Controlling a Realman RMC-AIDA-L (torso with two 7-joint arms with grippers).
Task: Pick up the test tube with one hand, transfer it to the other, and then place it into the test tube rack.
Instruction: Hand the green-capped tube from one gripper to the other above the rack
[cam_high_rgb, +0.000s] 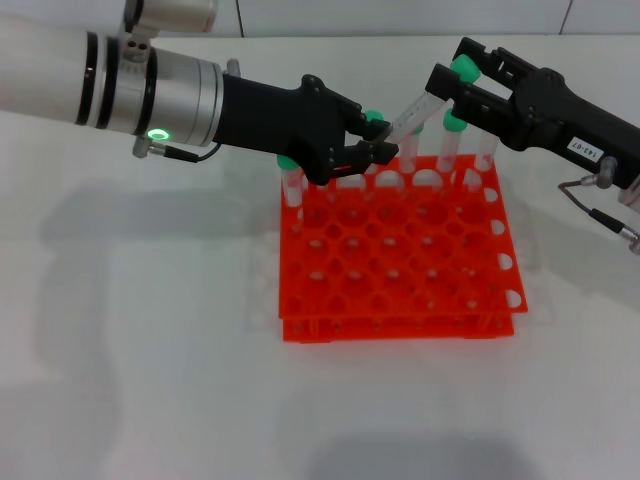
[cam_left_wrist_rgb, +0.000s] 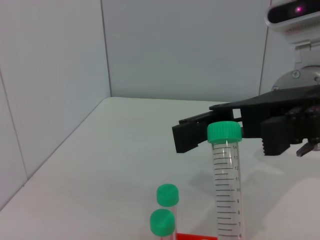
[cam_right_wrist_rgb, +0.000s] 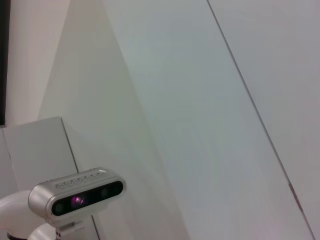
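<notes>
The left pincer (cam_high_rgb: 372, 150) sits over the back-left part of the test tube rack (cam_high_rgb: 400, 260), jaws clenched on the lower end of the test tube (cam_high_rgb: 415, 113). The tube's long axis tilts: bottom in the left pincer, green cap up and to the right, above the rack's back row. The right pincer (cam_high_rgb: 455, 85) is at that cap end, jaws either side of the cap; they haven't closed on it yet. In the left wrist view the cap (cam_left_wrist_rgb: 224, 133) sits right against the black jaws behind it. So the handover turns on the right pincer taking the cap end while the left lets go of the bottom.

Materials: tube is clear plastic w/ printed graduations and a ribbed green screw cap, prob. slippery. Rack is glossy orange-red plastic, tiered, grid of round holes. Other capped tubes (cam_high_rgb: 452, 140) stand in the rack's back row. Table (cam_high_rgb: 150, 350) is plain white, matte.
</notes>
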